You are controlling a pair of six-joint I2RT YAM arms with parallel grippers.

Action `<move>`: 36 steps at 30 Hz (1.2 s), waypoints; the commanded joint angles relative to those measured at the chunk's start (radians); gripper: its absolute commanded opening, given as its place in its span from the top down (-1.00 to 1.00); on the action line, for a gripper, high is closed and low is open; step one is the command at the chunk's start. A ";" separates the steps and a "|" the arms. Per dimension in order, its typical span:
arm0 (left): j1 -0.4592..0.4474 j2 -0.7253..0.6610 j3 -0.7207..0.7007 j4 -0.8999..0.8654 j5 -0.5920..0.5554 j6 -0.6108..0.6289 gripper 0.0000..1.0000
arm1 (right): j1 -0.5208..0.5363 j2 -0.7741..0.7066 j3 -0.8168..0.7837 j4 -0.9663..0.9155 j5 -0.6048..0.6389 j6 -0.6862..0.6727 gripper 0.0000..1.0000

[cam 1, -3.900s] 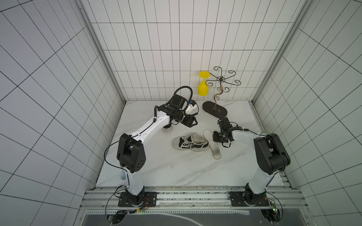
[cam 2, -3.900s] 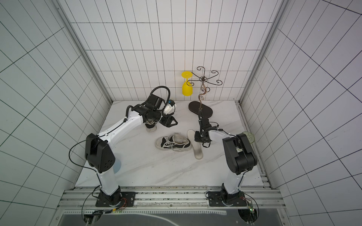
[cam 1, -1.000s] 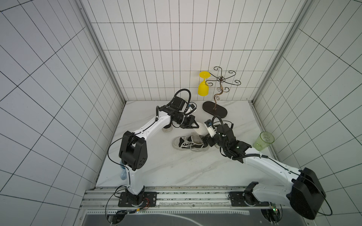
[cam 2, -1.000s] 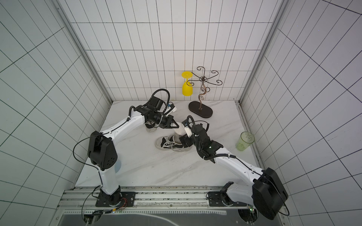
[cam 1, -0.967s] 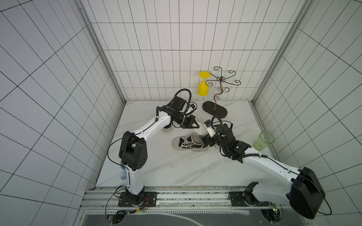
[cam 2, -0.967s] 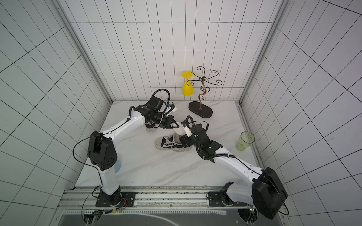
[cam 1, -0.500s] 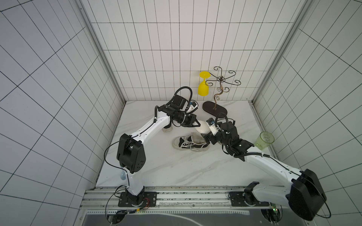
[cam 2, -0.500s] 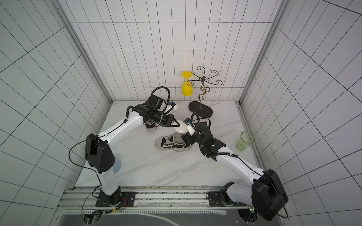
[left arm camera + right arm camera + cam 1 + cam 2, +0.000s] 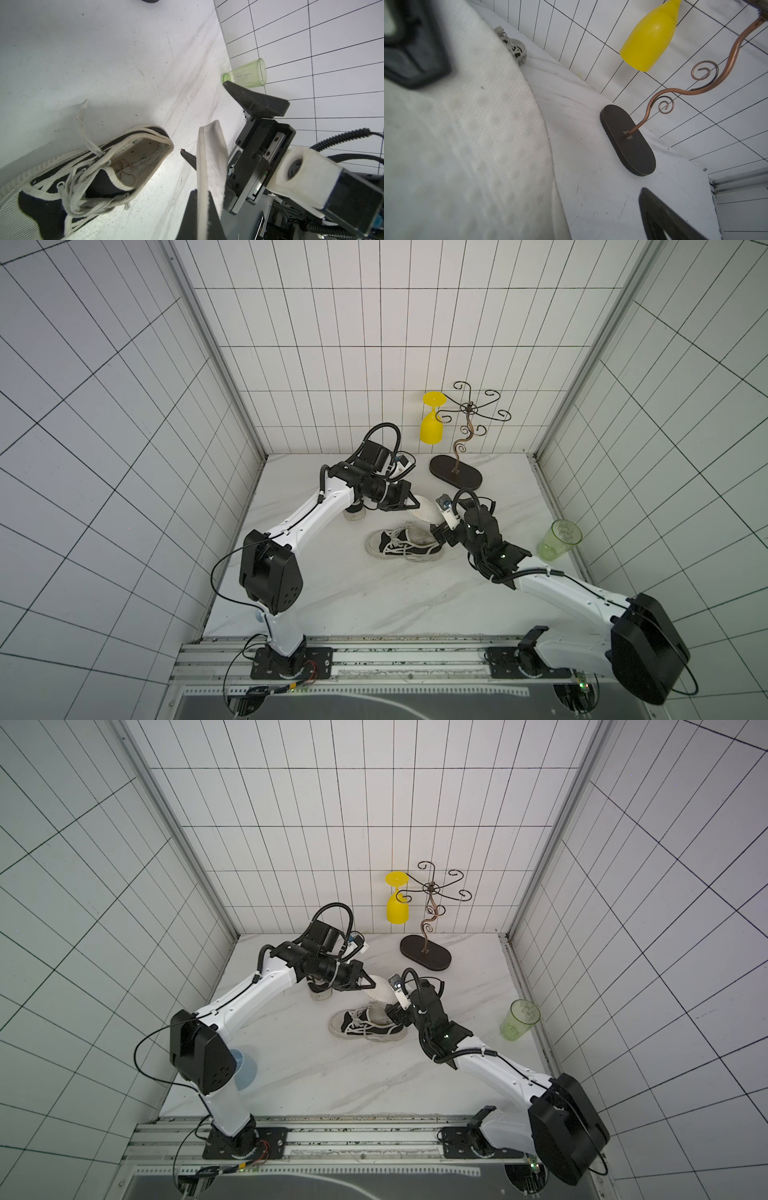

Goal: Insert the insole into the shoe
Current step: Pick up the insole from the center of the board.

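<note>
A black-and-white canvas shoe (image 9: pixel 403 548) (image 9: pixel 366 1028) stands upright on the marble table, its opening (image 9: pixel 143 149) facing the grippers. The white insole (image 9: pixel 424 511) (image 9: pixel 380 990) (image 9: pixel 209 164) hangs in the air just above the shoe's heel. My left gripper (image 9: pixel 413 506) (image 9: pixel 370 984) (image 9: pixel 204 193) is shut on one end of it. My right gripper (image 9: pixel 440 531) (image 9: pixel 392 1011) (image 9: pixel 204 117) stands wide open at the shoe's heel, beside the insole's other end. In the right wrist view the insole (image 9: pixel 467 135) fills the near side and both fingers show.
A green cup (image 9: pixel 559 545) (image 9: pixel 519 1019) stands by the right wall. At the back, a wire stand on a dark oval base (image 9: pixel 455 477) (image 9: pixel 627 141) carries a yellow glass (image 9: pixel 432 427). A second shoe (image 9: pixel 354 514) sits under the left arm. A blue object (image 9: pixel 246 1069) lies behind the left arm's base.
The insole, earlier flat on the table right of the shoe by the right gripper, now hangs from the left gripper. Over the last second the right arm shifted slightly right.
</note>
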 commanded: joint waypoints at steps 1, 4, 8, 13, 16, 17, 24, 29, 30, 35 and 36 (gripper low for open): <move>-0.023 -0.028 -0.012 -0.093 -0.031 0.118 1.00 | 0.002 -0.021 0.041 0.020 -0.037 -0.009 -0.99; -0.027 -0.045 -0.050 -0.045 -0.010 0.177 1.00 | -0.004 -0.025 0.061 -0.043 -0.137 -0.012 -0.99; -0.027 -0.093 -0.105 0.062 0.016 0.221 1.00 | -0.016 0.003 0.089 -0.114 -0.238 0.013 -0.99; -0.044 -0.139 -0.141 0.082 -0.058 0.329 1.00 | -0.068 0.010 0.117 -0.148 -0.366 0.082 -0.99; -0.046 -0.163 -0.184 0.129 -0.133 0.322 1.00 | -0.079 0.013 0.143 -0.181 -0.402 0.105 -0.99; -0.048 -0.167 -0.192 0.142 -0.148 0.313 1.00 | -0.079 0.013 0.147 -0.186 -0.409 0.110 -0.99; -0.092 -0.182 -0.224 0.187 -0.228 0.348 1.00 | -0.079 0.024 0.193 -0.191 -0.513 0.169 -0.99; -0.076 -0.198 -0.262 0.250 -0.262 0.312 1.00 | -0.078 0.043 0.212 -0.222 -0.545 0.173 -0.99; -0.067 -0.194 -0.260 0.249 -0.237 0.303 1.00 | -0.078 0.042 0.207 -0.222 -0.537 0.172 -0.99; -0.061 -0.210 -0.278 0.258 -0.202 0.315 1.00 | -0.084 0.044 0.199 -0.238 -0.538 0.148 -0.80; -0.061 -0.218 -0.290 0.270 -0.201 0.322 1.00 | -0.086 0.044 0.197 -0.242 -0.542 0.146 -0.80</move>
